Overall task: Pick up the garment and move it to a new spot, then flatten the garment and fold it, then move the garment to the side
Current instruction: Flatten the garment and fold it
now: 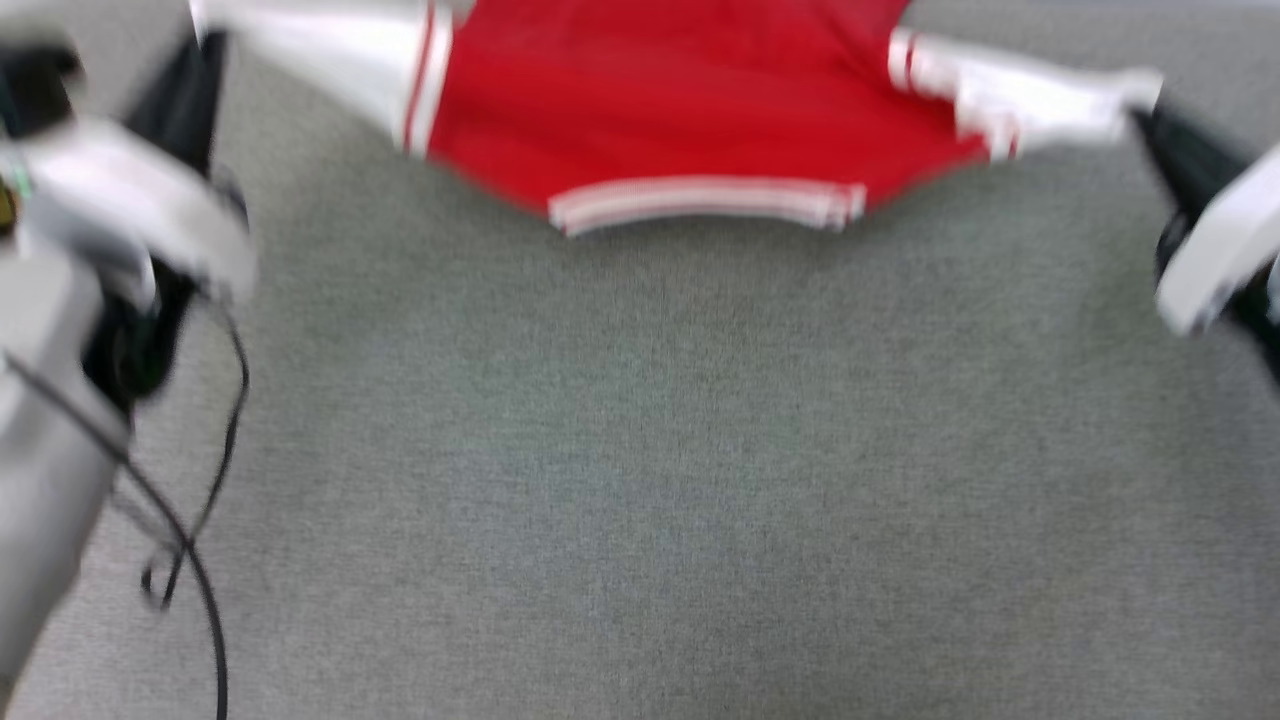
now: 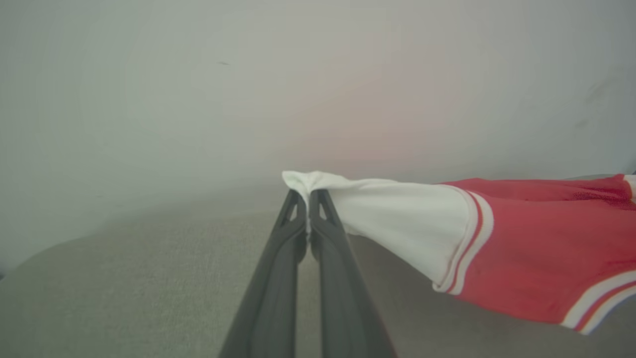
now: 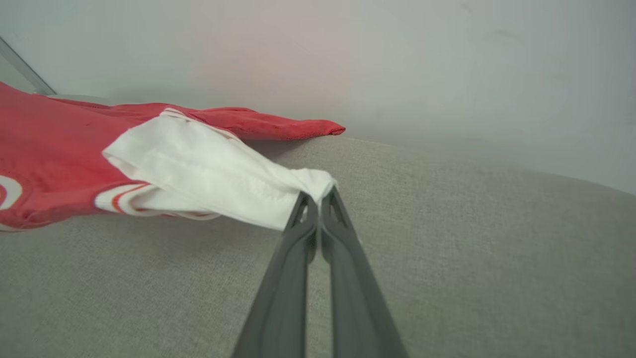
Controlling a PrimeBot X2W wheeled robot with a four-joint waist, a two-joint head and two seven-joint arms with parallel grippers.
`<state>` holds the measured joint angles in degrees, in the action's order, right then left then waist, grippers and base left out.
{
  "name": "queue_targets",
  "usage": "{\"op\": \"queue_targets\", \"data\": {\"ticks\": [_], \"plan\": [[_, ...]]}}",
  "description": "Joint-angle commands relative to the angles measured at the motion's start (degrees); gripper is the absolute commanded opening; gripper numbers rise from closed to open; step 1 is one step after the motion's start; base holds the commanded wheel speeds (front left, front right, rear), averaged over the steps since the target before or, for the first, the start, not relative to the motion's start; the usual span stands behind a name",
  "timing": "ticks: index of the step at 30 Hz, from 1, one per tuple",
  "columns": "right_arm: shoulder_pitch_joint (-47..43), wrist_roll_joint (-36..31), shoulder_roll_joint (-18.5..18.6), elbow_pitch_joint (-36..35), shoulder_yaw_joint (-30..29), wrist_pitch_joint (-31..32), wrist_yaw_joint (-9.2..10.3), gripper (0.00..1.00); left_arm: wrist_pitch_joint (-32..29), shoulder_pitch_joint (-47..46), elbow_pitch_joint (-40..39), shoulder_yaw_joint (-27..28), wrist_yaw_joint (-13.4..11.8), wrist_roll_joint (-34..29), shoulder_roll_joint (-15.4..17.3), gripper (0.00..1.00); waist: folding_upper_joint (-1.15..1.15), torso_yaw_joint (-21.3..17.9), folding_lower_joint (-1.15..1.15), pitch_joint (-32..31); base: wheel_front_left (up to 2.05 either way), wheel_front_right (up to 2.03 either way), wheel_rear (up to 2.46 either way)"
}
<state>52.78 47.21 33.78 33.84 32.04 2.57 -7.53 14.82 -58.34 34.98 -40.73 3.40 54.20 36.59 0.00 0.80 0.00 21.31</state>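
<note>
We note the garment (image 1: 680, 110) spread taut between both claws, at the far end of the grey fabric surface (image 1: 640, 480). The left gripper (image 2: 308, 195) is pinching one white sleeve tip. The right gripper (image 3: 318, 199) is pinching the other sleeve tip.

Nothing can be read. At nine o'clock in the right wrist view, the garment (image 3: 49, 149) bears a cut-off, illegible white curve (image 3: 7, 191).
</note>
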Motion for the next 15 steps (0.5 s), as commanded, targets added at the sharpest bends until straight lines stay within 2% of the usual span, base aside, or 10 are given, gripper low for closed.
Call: {"op": "queue_targets", "data": {"ticks": [1, 10, 15], "plan": [[-4.2, 1.5, 0.3, -1.3, 0.3, -0.3, 0.08, 0.00, 0.4, 5.0, -2.2, 0.8, -1.5, 0.6, 1.6, 0.00, 0.00, -0.3, 0.00, -3.9, 0.00, 0.00, 0.00], [-24.6, 6.4, 1.4, -6.3, -1.1, -1.1, 0.08, 0.00, 0.5, 31.9, -17.1, 6.1, -9.4, 3.5, 3.8, 0.00, 0.00, -0.7, 0.00, -10.9, 0.00, 0.00, 0.00], [-34.2, 7.4, 1.3, -8.7, -2.8, -1.0, 0.09, 0.00, 0.5, 44.8, -22.4, 9.8, -12.7, 4.3, 3.5, 0.00, 0.00, -0.9, 0.00, -14.3, 0.00, 0.00, 0.00]]}}
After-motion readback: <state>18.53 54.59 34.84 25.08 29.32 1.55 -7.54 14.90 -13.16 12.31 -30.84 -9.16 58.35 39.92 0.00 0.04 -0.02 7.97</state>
